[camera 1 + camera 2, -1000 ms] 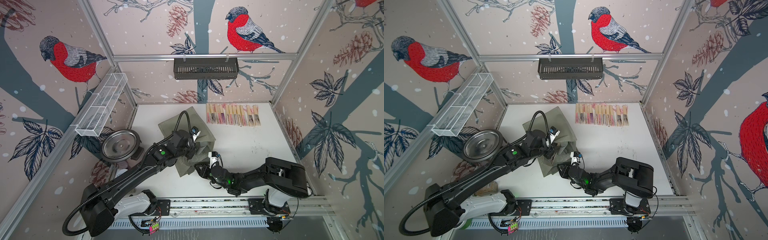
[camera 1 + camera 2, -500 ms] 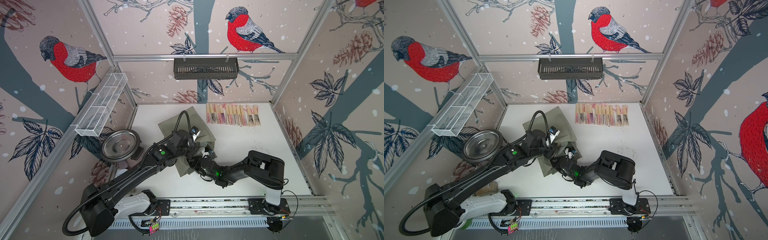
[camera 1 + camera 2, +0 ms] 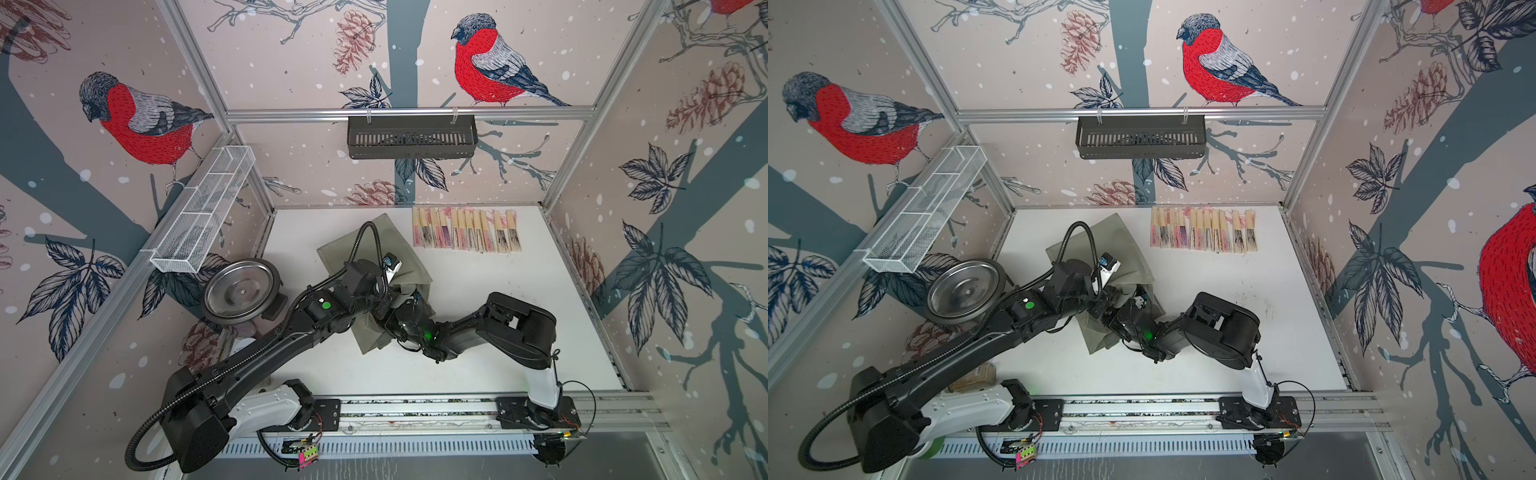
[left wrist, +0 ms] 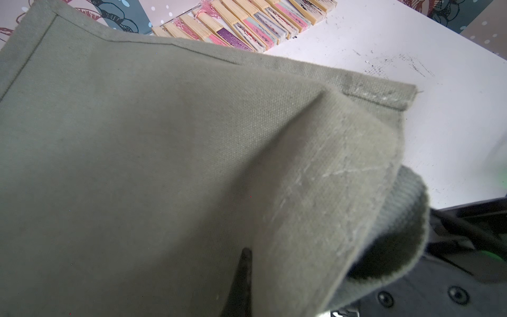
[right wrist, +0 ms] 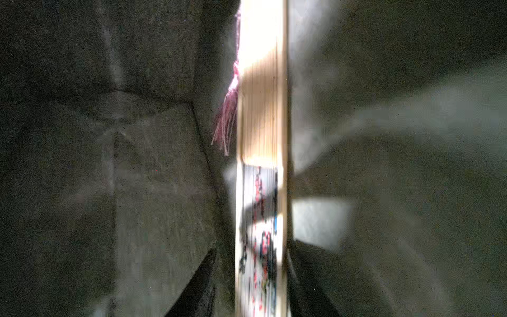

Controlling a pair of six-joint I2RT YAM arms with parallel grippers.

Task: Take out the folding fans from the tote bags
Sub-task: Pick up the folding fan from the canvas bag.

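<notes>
The left claw [image 3: 392, 293] is pinched shut on the raised rim of the olive tote bag [image 3: 395, 237], and the mouth stands lifted off the bench [image 3: 498, 324]. In the left wrist view one dark finger [image 4: 243, 274] shows against the fabric.

The right claw [image 5: 251, 286] is deep inside that mouth with its jaws parted. One closed fan [image 5: 260, 109] runs straight out between them, its pink tassel [image 5: 227, 118] hanging beside the bamboo. One finger looks to be against the fan's edge and the other stands a little off. The view is too blurred to confirm contact.

Bag fabric closes in on both sides of the right claw. The left arm's wrist and its looped cable [image 3: 376, 237] lie over the bag just above it, so the two arms crowd the same spot.

Well beyond both claws, along the bench's back edge, the other folding fans [image 3: 465, 236] lie side by side in a row, near the bag's far corner but not touching it. Between that row, the right arm and the right wall lies open, scuffed white bench.

Out past the left claw and its arm, a round metal dish [image 3: 239, 291] sits at the bench's left edge. A black slotted basket [image 3: 411, 137] and a white wire-mesh tray [image 3: 203, 208] hang on the walls, well apart from either claw.
</notes>
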